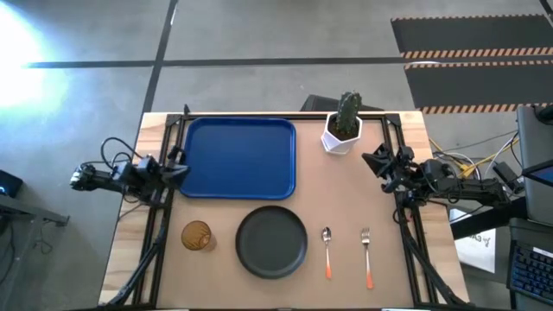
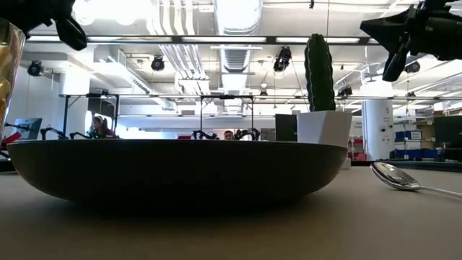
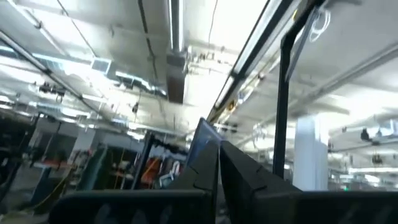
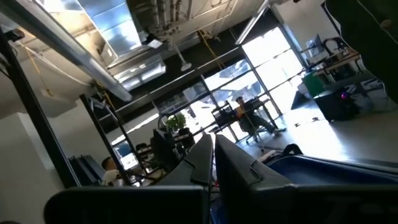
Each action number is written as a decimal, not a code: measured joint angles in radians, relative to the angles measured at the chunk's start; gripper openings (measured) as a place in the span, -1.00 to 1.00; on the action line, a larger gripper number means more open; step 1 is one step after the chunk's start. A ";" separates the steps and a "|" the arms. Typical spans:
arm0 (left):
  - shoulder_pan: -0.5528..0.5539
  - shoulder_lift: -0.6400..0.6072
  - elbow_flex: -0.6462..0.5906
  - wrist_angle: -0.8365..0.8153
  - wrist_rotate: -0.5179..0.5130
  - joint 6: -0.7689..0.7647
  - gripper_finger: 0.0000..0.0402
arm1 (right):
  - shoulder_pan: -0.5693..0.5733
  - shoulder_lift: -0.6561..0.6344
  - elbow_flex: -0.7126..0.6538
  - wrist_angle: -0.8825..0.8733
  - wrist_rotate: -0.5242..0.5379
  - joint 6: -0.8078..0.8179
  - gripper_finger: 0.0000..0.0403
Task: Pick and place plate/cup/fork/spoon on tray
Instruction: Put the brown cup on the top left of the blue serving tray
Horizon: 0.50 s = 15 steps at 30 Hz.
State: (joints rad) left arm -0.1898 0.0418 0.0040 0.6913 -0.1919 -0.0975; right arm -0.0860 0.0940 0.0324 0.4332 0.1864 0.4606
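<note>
The blue tray (image 1: 238,157) lies at the table's far left. The dark round plate (image 1: 271,242) rests on the table near the front edge and fills the low view (image 2: 180,170). The amber cup (image 1: 197,235) stands to its left. The spoon (image 1: 327,251) and the fork (image 1: 366,256) lie to its right, handles toward the near edge; the spoon's bowl shows in the low view (image 2: 393,175). My left gripper (image 1: 181,167) is shut and empty at the tray's left edge, held above the table. My right gripper (image 1: 371,160) is shut and empty, raised to the right of the cactus pot.
A white pot with a green cactus (image 1: 343,126) stands at the far edge, just right of the tray, and shows in the low view (image 2: 321,108). Dark frame rails (image 1: 155,216) run along the table's left and right sides. People sit in the room beyond.
</note>
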 joint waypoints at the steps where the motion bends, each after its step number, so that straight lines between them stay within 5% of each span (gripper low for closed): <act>1: 0.000 0.000 0.000 0.012 0.000 -0.001 -1.00 | 0.000 0.000 0.000 0.000 0.000 0.000 -0.96; 15: -0.001 0.000 0.000 0.042 0.004 -0.029 -1.00 | 0.000 0.000 0.000 0.017 -0.003 0.002 -0.96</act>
State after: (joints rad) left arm -0.1905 0.0418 0.0040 0.7338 -0.1879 -0.1269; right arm -0.0860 0.0940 0.0322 0.4507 0.1829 0.4630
